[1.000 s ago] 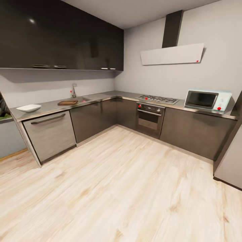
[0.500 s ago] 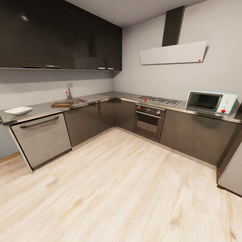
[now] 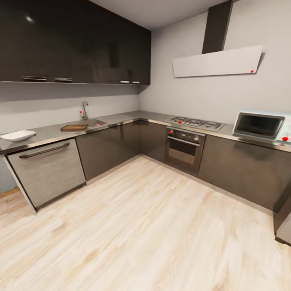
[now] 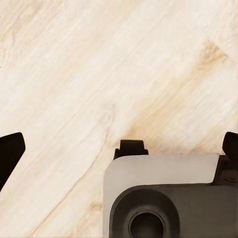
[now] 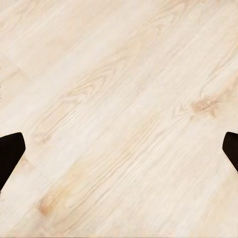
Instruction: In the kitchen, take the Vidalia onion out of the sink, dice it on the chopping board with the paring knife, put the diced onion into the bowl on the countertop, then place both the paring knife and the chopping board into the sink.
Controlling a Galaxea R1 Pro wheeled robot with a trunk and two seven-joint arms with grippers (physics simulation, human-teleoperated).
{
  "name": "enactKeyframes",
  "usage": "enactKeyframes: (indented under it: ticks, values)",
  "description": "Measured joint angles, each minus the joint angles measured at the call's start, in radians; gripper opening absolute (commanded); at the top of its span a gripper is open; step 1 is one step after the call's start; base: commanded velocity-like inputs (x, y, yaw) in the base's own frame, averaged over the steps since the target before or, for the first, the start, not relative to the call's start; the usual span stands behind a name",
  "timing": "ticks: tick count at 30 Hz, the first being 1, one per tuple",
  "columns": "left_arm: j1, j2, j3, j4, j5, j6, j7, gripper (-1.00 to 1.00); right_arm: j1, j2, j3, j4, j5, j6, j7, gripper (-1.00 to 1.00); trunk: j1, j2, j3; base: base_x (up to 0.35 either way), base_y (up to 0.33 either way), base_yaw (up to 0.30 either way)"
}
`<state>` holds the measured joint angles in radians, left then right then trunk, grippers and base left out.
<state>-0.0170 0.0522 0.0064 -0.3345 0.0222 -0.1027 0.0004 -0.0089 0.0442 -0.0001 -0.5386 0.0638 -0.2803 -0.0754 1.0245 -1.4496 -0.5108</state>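
The chopping board [image 3: 74, 127] lay on the worktop [image 3: 48, 133] just beside the sink [image 3: 93, 122], with the bowl [image 3: 17, 136] well apart from it near the worktop's far left end. From where I stood the bowl looked empty, though it was too far off to be sure. Whether the onion sat in the basin I could not tell, and the paring knife was too small to make out.

I judged the job barely begun: the robot was out on the wooden floor [image 3: 141, 226], well short of the worktop, in the approach. The next move called for closing on the sink until the basin came within an arm's reach.

The left end effector [image 4: 119, 148] hung spread wide over the floorboards, holding nothing. The right end effector [image 5: 119, 148] was likewise wide and empty above the floor.
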Motion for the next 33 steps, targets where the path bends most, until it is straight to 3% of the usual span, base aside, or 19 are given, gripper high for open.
enactKeyframes:
  ticks: [33]
  values:
    - [0.000, 0.000, -0.001, 0.001, 0.000, 0.000, 0.001, 1.00, 0.000, 0.000, 0.000, 0.001, 0.001, 0.000, -0.002, 1.00, 0.000, 0.000, 0.000, 0.297, -0.161, 0.248]
